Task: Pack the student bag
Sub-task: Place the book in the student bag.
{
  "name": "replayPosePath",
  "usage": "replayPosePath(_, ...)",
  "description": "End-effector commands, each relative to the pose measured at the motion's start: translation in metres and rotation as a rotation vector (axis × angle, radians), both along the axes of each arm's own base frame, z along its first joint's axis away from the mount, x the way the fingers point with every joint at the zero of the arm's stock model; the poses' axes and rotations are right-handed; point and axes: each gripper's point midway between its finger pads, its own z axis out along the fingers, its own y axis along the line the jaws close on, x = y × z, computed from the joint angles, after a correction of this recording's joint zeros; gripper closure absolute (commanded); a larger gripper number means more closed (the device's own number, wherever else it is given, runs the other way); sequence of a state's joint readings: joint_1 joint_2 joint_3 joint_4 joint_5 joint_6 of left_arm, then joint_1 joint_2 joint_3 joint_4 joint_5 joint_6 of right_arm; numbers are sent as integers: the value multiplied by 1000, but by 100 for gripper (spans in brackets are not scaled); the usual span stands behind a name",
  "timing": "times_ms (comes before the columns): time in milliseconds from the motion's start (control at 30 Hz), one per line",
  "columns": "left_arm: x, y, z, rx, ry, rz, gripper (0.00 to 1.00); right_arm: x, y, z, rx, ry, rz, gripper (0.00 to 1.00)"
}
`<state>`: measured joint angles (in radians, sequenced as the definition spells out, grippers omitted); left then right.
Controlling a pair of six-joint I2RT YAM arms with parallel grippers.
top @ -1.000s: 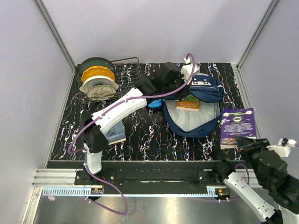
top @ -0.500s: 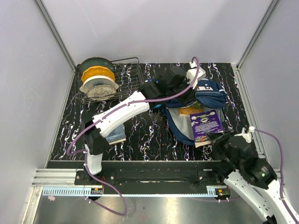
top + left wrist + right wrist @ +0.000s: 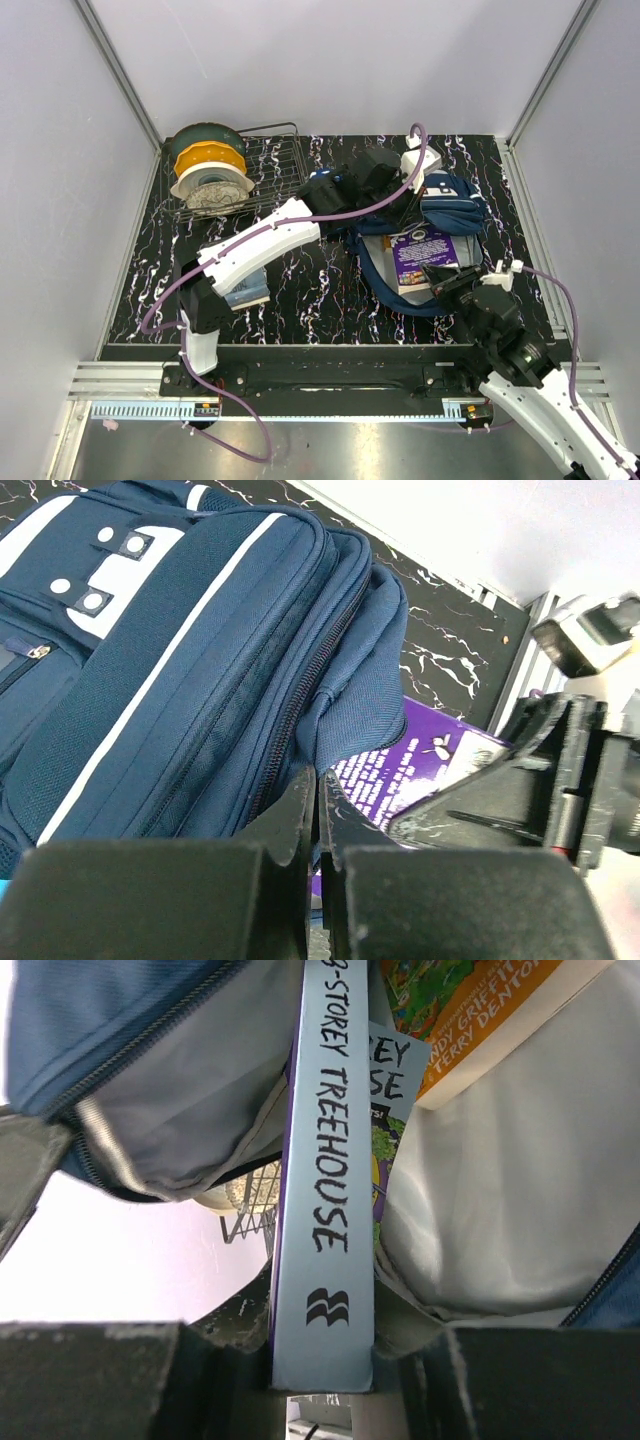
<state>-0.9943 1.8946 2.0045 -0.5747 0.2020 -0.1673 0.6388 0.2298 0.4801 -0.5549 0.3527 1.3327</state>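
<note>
My left end effector (image 3: 318, 825) is pinched tight on the flap of the student bag (image 3: 452, 198), which lies toward the far right corner of the counter (image 3: 320, 280). My right end effector (image 3: 322, 1355) clamps a purple book (image 3: 424, 252), partway into the grey-lined opening.

The student bag (image 3: 450, 197) lies on the worktop (image 3: 320, 285) right of centre, towards the rear, with its mouth facing the near edge. The Treehouse book (image 3: 422, 255) rests over that mouth, far end inside the bag and near end between the right fingers (image 3: 245, 1315) at the bag's near rim. Deeper in the bag, just right of it in the right wrist view, lies a second book (image 3: 480, 1010). The left fingers (image 3: 297, 815) sit on the bag's flap edge, above the Treehouse book. A wire rack (image 3: 282, 158) stands in the rear left corner with plates and bowls in it. A loose book (image 3: 247, 287) lies near the front left, under the left arm.
</note>
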Motion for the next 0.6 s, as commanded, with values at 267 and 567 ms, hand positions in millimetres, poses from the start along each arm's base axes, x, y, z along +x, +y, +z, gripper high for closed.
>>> replayPosePath(267, -21, -2, 101, -269, -95, -60, 100, 42, 31, 15, 331, -167, -28, 100)
replayPosePath(567, -20, -6, 98, -288, -94, -67, 100, 65, 50, 30, 364, -187, 52, 100)
